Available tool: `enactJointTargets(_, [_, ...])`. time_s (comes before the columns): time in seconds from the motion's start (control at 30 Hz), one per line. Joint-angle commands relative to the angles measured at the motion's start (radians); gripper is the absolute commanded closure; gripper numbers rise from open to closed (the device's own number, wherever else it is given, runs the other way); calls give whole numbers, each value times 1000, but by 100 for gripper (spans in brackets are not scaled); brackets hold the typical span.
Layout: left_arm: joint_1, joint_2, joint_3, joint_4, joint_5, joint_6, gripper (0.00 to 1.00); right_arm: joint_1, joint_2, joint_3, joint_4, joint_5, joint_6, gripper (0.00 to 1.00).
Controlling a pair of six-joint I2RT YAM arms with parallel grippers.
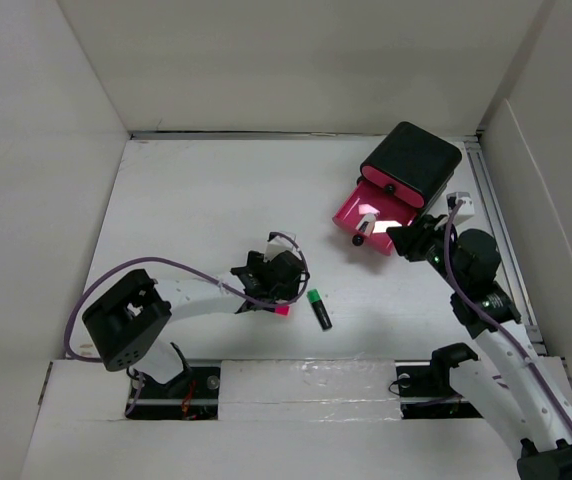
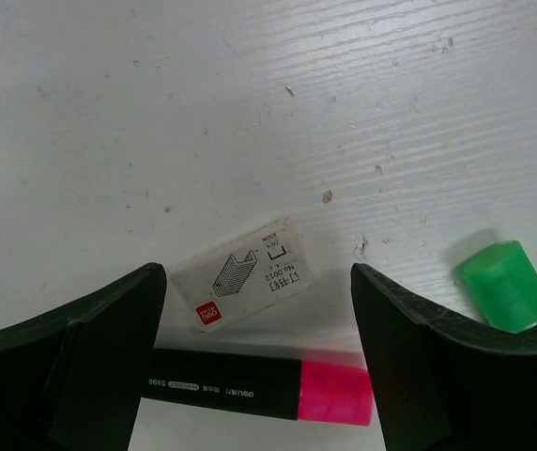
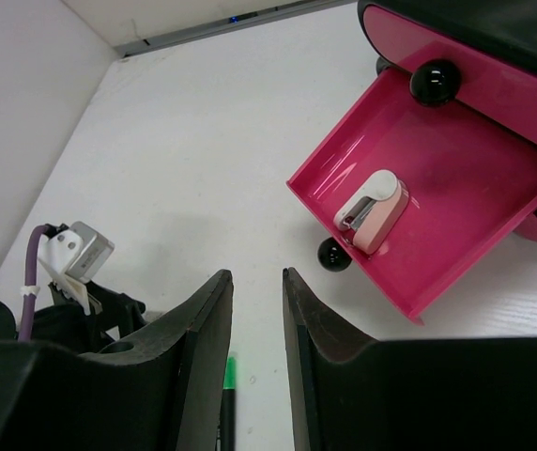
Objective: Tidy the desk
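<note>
The white desk [image 1: 196, 210] holds a pink-capped black highlighter [image 2: 259, 387], a small white staple box [image 2: 242, 285] and a green-capped highlighter [image 1: 319, 308]. My left gripper [image 1: 271, 278] hovers low over them. In the left wrist view it [image 2: 257, 271] is open, with the pink highlighter lying crosswise between its fingers and the staple box just beyond. My right gripper [image 1: 403, 243] is near the open pink drawer [image 1: 371, 215]. In the right wrist view it [image 3: 257, 272] is empty with a narrow gap between its jaws.
A black box [image 1: 413, 160] with pink drawers stands at the back right. Its open drawer [image 3: 437, 197] holds a small pink and white stapler-like item [image 3: 374, 199]. White panel walls surround the desk, and a metal rail [image 1: 496, 230] runs along the right edge.
</note>
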State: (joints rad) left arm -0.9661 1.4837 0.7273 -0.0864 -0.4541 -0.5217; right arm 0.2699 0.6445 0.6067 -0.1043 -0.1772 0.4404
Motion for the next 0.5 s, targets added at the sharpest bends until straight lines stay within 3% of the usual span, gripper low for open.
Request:
enactJointTargets(0.0, [15,-4,4,5,-8,-1,24,9,1,15,37,-11,-12,66])
enactJointTargets(0.23, [15,10,29,-67,-6,-44,31,9,1,18,35,-11,-12,66])
enactJointTargets(0.43, [15,4,32,-127,-9,-92,28,9,18,19,52,-24,-9,66])
enactJointTargets(0.47, [15,6,29,-115,-8,-90,33,9,23,19,52,-27,-9,66])
